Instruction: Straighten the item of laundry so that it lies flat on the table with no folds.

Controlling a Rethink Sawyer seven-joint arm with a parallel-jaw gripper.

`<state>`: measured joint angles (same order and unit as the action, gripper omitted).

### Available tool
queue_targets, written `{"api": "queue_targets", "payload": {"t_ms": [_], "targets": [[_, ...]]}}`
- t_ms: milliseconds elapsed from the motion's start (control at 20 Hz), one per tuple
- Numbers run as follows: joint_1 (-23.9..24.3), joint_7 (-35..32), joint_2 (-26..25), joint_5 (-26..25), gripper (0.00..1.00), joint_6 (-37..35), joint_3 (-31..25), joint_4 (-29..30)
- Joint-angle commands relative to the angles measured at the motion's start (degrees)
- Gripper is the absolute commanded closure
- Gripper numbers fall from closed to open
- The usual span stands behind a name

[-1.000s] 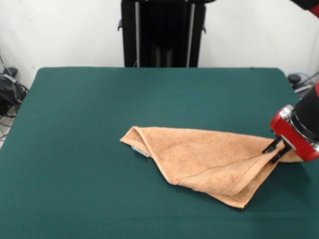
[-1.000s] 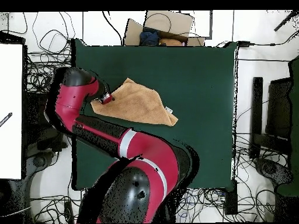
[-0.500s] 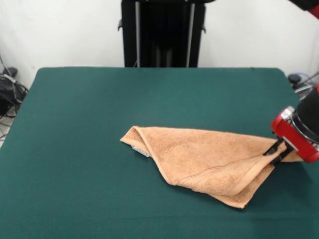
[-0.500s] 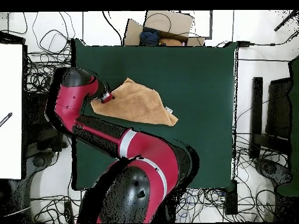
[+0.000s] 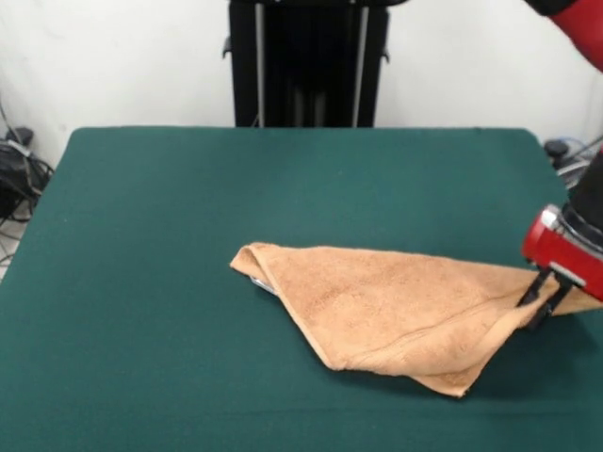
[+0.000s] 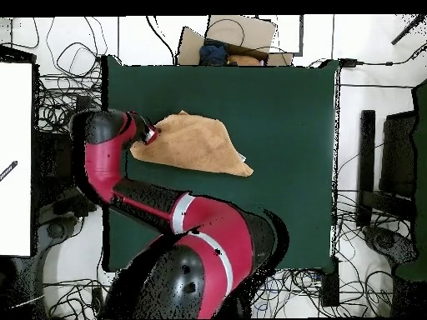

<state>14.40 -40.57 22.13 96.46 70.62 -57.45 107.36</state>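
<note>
1. Towel count: one peach-orange terry towel (image 5: 396, 311) is seen on the table (image 5: 141, 282), folded over on itself into a rough triangle; a woven band is seen running near its lower edge.
2. One small white tag (image 5: 264, 284) is seen poking out from under the towel's left corner in the front view.
3. One gripper (image 5: 545, 303) is seen, carried on a red and black arm (image 6: 104, 162); its two dark fingers (image 5: 533, 288) are pinched on the towel's corner at the right of the front view.
4. That corner is held slightly raised off the felt, and the cloth is drawn out in a long slope from it toward the tag corner.
5. In the overhead view the towel (image 6: 196, 143) is seen in the upper left part of the dark green table (image 6: 283, 208), with the held corner close to the table's left edge.
6. Wide bare felt is left on the other sides of the towel, most of it right of and below the towel in the overhead view.
</note>
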Motion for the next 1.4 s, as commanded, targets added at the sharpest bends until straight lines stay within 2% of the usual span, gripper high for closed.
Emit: {"api": "queue_targets", "payload": {"t_ms": [50,300,600,850,1000,1200,1400], "targets": [[-5.4,-34.87,2.35,-7.26,1.0,-3.27,14.27,12.34],[-7.12,-51.4,0.33,-17.3,1.0,-4.31,20.31,14.23],[-8.47,-67.44,-6.0,-26.83,1.0,-2.83,24.88,12.32],[-13.29,-89.02,-15.32,-33.2,1.0,3.42,29.26,7.58],[-15.34,-99.71,-22.48,-39.38,1.0,8.41,32.65,1.73],[-15.72,-106.82,-27.04,-42.43,1.0,12.12,33.47,-1.77],[-14.96,-110.17,-27.33,-42.3,1.0,15.63,32.05,-0.63]]}}
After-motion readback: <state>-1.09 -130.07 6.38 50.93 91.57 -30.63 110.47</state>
